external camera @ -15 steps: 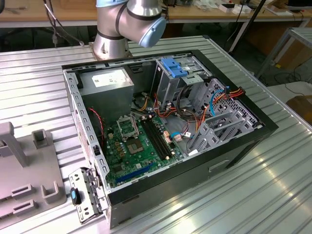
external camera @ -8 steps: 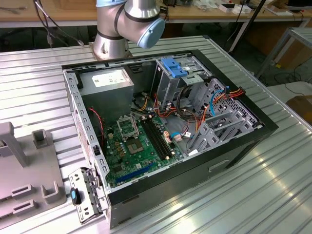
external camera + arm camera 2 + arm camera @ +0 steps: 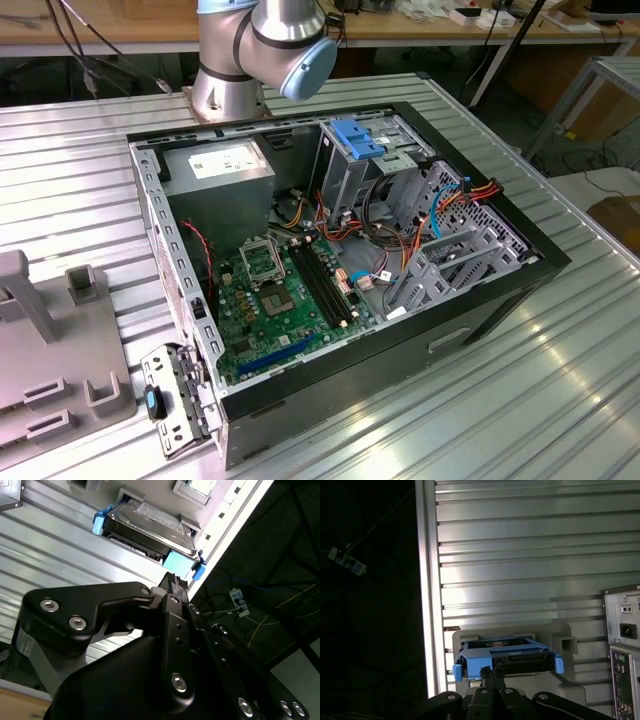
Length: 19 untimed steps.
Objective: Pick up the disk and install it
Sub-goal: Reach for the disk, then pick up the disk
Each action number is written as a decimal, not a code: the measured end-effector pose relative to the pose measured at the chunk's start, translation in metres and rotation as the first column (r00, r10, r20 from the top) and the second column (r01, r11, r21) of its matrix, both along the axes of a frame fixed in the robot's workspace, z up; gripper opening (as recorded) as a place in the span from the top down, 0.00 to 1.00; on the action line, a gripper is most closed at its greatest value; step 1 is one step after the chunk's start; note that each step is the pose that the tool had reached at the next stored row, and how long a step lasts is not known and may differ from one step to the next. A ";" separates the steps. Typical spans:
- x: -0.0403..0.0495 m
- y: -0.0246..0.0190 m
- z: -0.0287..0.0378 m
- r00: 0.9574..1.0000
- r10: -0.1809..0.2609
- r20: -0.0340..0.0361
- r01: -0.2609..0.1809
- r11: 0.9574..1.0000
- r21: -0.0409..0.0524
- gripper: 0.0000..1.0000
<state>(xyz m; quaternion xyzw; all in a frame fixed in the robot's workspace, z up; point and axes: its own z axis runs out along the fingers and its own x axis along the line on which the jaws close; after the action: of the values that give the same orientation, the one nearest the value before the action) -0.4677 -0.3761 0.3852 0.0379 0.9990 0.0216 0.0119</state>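
Hovering close over the near end of the disk [image 3: 150,527], the gripper [image 3: 172,580] has its fingers drawn together and nothing held between them; in the second wrist view its black serrated tip sits just beside the blue end tab of the carrier frame, and whether it touches cannot be told. The disk stands upright, label facing sideways, its grey metal body clipped in the bright blue frame, and it rests in a pale grey holder [image 3: 197,492] set on the ribbed metal table [image 3: 60,535] right at the table's edge, with dark floor and loose cables beyond. In the first wrist view the same disk [image 3: 512,655] shows end-on in that holder [image 3: 560,640], with the gripper [image 3: 487,672] just in front of it and the rear panel of the computer case [image 3: 622,645] standing near but apart from it. In the exterior view the computer case [image 3: 500,300] lies open on its side in the middle of the table [image 3: 560,400], the green motherboard [image 3: 270,300] exposed, and another blue carrier [image 3: 355,135] sits on top of the drive cage at the far end. The arm [image 3: 270,45] rises from its base behind the case, and a grey fixture [image 3: 50,340] stands on the table at the exterior view's left
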 end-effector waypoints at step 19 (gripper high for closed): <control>-0.0003 0.0000 0.0000 0.948 0.318 0.000 -0.318 0.948 0.000 0.89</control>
<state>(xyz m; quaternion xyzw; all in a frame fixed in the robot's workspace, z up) -0.4679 -0.3761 0.3852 -0.1234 0.9920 0.0233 0.0082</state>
